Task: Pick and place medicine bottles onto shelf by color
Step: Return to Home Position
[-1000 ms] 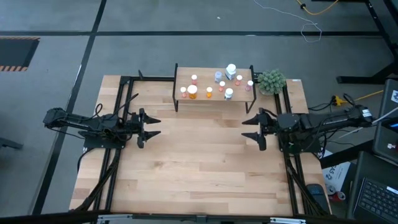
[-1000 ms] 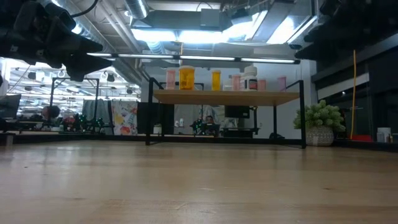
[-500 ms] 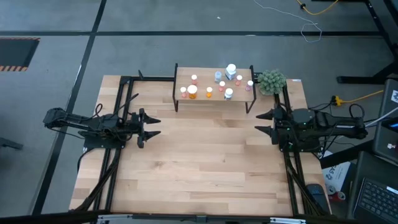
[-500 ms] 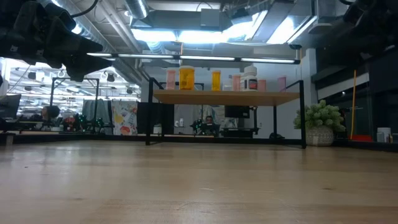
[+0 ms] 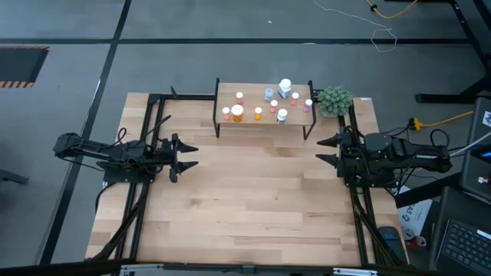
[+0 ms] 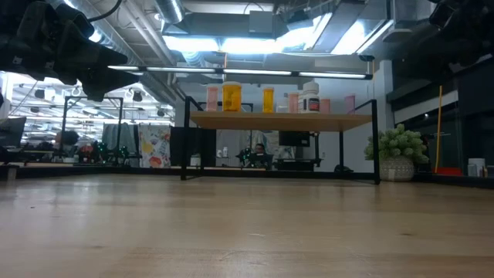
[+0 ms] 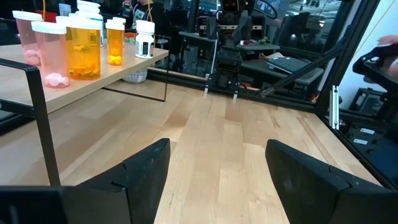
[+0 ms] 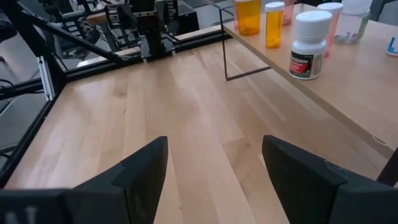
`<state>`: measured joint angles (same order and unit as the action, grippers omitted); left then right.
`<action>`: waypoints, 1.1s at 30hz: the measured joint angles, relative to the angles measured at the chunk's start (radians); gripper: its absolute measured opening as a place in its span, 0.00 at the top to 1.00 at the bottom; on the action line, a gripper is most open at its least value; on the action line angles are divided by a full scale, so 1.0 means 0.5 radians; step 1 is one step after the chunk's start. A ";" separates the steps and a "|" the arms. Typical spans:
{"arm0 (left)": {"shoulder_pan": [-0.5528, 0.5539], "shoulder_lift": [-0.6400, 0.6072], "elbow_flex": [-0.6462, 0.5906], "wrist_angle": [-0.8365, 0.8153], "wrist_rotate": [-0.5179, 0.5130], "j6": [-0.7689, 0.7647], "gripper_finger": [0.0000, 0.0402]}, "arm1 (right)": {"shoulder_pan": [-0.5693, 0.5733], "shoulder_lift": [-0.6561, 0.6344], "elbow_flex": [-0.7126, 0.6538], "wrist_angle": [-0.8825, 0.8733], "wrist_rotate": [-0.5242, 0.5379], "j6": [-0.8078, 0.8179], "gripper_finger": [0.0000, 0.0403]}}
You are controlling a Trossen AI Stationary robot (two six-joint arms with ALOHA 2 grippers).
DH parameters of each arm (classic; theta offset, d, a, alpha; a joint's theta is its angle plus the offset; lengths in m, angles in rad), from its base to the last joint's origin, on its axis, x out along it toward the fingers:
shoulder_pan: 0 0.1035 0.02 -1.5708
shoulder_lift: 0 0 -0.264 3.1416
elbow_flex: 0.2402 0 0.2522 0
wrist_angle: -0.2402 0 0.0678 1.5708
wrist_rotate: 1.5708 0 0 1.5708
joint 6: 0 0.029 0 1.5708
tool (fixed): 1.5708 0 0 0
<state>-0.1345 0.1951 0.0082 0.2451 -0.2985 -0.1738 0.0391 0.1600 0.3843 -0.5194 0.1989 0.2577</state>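
The shelf [image 5: 265, 107] is a light-wood board on black legs at the table's far middle. Several medicine bottles stand upright on it: a larger orange one [image 5: 238, 113], a small orange one [image 5: 258, 113], pink ones [image 5: 226, 113], a blue one [image 5: 270, 93] and white ones [image 5: 285, 87]. They also show in the low view [image 6: 231, 96]. My left gripper [image 5: 193, 156] is open and empty over the table's left part, left of the shelf. My right gripper [image 5: 319, 151] is open and empty near the table's right edge, just on the near side of the shelf's right end.
A green bushy plant [image 5: 335, 100] in a pot stands right of the shelf at the far right corner. Black frame rails [image 5: 153, 123] run along the table's left and right sides. The bare wooden tabletop [image 5: 253, 199] stretches between and in front of the arms.
My right gripper has drawn back toward the table's right edge and a little toward the far edge, staying open and empty, then held still. The bottles and the shelf have not moved.
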 joint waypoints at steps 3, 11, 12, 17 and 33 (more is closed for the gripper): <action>0.001 0.000 0.000 0.000 0.001 0.001 0.35 | 0.000 0.009 0.000 0.002 0.000 0.000 0.34; 0.000 0.000 0.000 0.000 0.001 0.001 0.35 | 0.000 -0.027 0.000 0.009 0.086 -0.050 0.34; 0.000 0.000 0.000 0.000 0.001 0.001 0.35 | 0.000 -0.029 0.000 0.015 0.086 -0.053 0.34; 0.000 0.000 0.000 -0.001 0.000 0.001 0.35 | 0.000 -0.155 -0.264 0.480 -0.040 -0.129 0.34; 0.000 0.000 0.000 -0.001 0.000 0.001 0.35 | 0.000 -0.318 -0.628 1.077 -0.289 -0.481 0.34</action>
<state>-0.1343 0.1951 0.0082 0.2447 -0.2983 -0.1734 0.0391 0.0010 0.0701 0.0189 0.0543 0.0170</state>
